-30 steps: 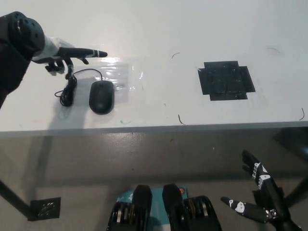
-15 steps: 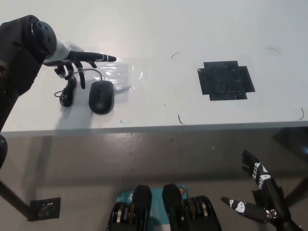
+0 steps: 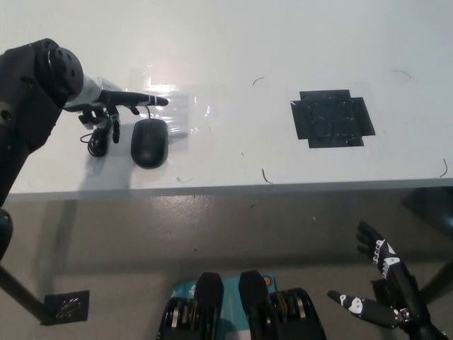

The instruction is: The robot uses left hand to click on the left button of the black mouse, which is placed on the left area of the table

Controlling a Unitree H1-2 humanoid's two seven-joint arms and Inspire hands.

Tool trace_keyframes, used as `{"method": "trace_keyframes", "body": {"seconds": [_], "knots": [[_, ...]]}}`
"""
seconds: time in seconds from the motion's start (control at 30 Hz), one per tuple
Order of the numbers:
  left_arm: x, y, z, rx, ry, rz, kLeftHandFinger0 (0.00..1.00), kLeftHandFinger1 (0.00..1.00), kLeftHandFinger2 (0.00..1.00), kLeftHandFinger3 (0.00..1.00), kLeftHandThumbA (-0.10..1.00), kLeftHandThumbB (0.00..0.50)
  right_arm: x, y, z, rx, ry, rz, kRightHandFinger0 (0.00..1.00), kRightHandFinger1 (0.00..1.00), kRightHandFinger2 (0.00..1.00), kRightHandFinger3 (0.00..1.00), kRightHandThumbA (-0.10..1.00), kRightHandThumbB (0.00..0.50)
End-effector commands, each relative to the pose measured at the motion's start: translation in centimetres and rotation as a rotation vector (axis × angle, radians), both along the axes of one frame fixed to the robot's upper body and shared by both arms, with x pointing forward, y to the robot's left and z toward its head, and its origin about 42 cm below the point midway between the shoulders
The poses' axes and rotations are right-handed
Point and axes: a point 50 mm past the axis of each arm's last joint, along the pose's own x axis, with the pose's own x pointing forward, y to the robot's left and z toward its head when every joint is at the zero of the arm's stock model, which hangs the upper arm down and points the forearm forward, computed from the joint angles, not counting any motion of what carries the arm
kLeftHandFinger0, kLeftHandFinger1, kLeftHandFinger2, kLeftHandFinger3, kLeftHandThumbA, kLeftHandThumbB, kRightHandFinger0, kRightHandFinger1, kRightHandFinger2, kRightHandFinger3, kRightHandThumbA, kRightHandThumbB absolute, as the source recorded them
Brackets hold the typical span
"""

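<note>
1. The white table [image 3: 233, 42] is the biggest thing here. It fills the top half of the view, and its front edge runs straight across. Under it is a gray floor.
2. A black square patch [image 3: 332, 118] is stuck flat on the table, over at about 2 o'clock.
3. The left hand [image 3: 113, 105] is at about 10 o'clock, on the end of a big dark arm. One finger [image 3: 145, 100] sticks straight out toward 3 o'clock. The other fingers curl down. It holds nothing. The pointing finger is just past the far end of the mouse, and I cannot tell if it touches it.
4. The right hand [image 3: 386, 294] hangs low at about 4 o'clock, below the table and far from the mouse. Its fingers are spread apart and it holds nothing.
5. The black mouse [image 3: 148, 142] lies flat on the left part of the table, near the front edge. Its long side runs from 12 to 6 o'clock, and its cord end points to 12.
6. A shiny clear sheet [image 3: 185, 108] lies on the table under the far end of the mouse.
7. The thin black cord [image 3: 98, 140] sits in a loose bunch just left of the mouse, at its 9 o'clock.
</note>
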Motion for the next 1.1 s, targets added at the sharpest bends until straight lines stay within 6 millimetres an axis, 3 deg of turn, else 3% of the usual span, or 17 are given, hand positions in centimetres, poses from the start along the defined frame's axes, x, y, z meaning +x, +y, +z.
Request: {"method": "trace_keyframes", "body": {"seconds": [0.0,0.2,0.37,0.5,0.63,0.83,0.97,1.07], "knots": [[0.6,-1.6,2.9,0.004,-0.057,-0.044,0.00,0.00,0.22,1.00,1.00,0.251,0.5,0.2,1.1,-0.002,-0.040,0.008,0.91,0.96,1.00,1.00,1.00,0.146],[0.7,-2.3,2.2,0.015,-0.041,-0.050,0.00,0.00,0.23,1.00,1.00,0.285,0.5,0.0,1.2,-0.012,-0.036,0.008,0.91,0.96,1.00,1.00,1.00,0.157],[0.7,-2.5,1.4,0.013,-0.042,-0.068,0.00,0.00,0.22,1.00,1.00,0.276,0.5,0.0,1.3,-0.010,-0.040,0.009,0.91,0.96,1.00,1.00,1.00,0.147],[0.7,-2.6,1.1,0.039,-0.047,-0.104,0.00,0.03,0.34,1.00,1.00,0.278,0.6,-0.1,1.5,-0.009,-0.046,0.008,0.90,0.95,1.00,1.00,1.00,0.156],[0.7,-2.3,0.3,0.038,-0.039,-0.100,0.00,0.01,0.34,1.00,1.00,0.277,0.6,-0.1,1.5,-0.008,-0.045,0.010,0.90,0.95,1.00,1.00,1.00,0.145],[0.6,-2.0,-0.4,0.062,-0.038,-0.118,0.00,0.14,0.50,1.00,1.00,0.268,0.6,-0.1,1.5,-0.010,-0.049,0.008,0.90,0.94,1.00,1.00,1.00,0.141],[0.8,-2.0,-0.2,0.057,-0.039,-0.095,0.00,0.12,0.48,1.00,1.00,0.266,0.6,-0.2,1.4,-0.009,-0.048,0.004,0.89,0.94,1.00,1.00,1.00,0.149],[0.9,-1.7,0.2,0.053,-0.043,-0.102,0.00,0.19,0.56,1.00,1.00,0.265,0.7,-0.3,1.4,-0.009,-0.050,0.000,0.88,0.93,1.00,1.00,1.00,0.148]]}}
